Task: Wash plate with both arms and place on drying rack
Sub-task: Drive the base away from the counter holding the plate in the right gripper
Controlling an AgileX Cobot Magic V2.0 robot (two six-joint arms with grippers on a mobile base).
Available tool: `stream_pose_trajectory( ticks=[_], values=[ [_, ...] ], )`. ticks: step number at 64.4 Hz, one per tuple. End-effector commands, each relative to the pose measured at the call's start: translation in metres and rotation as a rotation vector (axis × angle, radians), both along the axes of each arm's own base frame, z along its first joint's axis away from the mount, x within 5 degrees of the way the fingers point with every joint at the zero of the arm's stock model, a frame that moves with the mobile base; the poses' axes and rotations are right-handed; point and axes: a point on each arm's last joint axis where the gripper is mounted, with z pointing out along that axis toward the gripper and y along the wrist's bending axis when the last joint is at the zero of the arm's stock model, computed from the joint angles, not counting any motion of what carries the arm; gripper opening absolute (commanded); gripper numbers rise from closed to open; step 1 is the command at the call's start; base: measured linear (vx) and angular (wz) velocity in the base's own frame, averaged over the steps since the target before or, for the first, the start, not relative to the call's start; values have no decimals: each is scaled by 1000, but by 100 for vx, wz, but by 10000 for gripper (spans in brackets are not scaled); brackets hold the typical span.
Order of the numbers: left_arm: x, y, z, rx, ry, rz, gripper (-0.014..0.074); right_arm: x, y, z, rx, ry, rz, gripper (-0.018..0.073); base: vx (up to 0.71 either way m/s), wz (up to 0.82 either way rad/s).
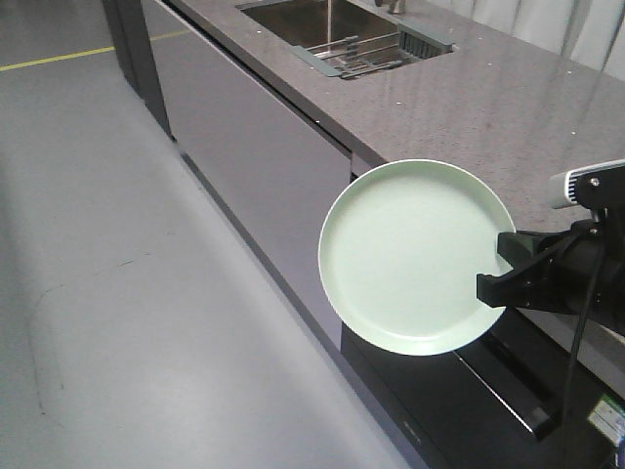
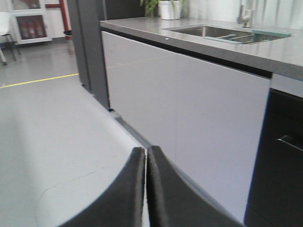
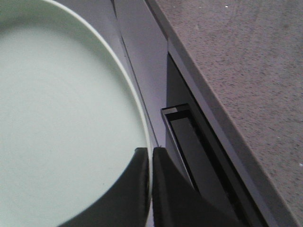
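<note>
The pale mint-green plate [image 1: 410,254] hangs in the air in front of the counter edge, its face turned toward the front camera. My right gripper [image 1: 500,278] is shut on the plate's right rim. In the right wrist view the plate [image 3: 57,118] fills the left side and the right gripper [image 3: 150,152] pinches its rim between both fingers. My left gripper [image 2: 146,151] is shut on nothing, low beside the cabinet fronts, and does not show in the front view. The drying rack [image 1: 356,54] lies across the sink at the far end of the counter.
A speckled grey countertop [image 1: 469,107] runs along the right, with the sink [image 1: 303,21] and a faucet [image 2: 245,14] at its far end. Grey cabinet fronts [image 2: 189,109] and a dark oven with a handle [image 3: 182,142] sit below. Grey floor [image 1: 107,274] spreads to the left.
</note>
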Motion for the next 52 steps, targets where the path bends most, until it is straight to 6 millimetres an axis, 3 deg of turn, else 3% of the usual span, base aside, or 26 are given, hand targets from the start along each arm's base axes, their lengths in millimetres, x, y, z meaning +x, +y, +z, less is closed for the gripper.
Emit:
stream_pose_trajectory(
  ticks=[1,52],
  values=[
    [0,0,2,-8,-72,1,-5,2,-3,19,15,-116,-32,-9,-5,38],
    [0,0,2,-8,-72,1,-5,2,-3,19,15,-116,-32,-9,-5,38]
  ],
)
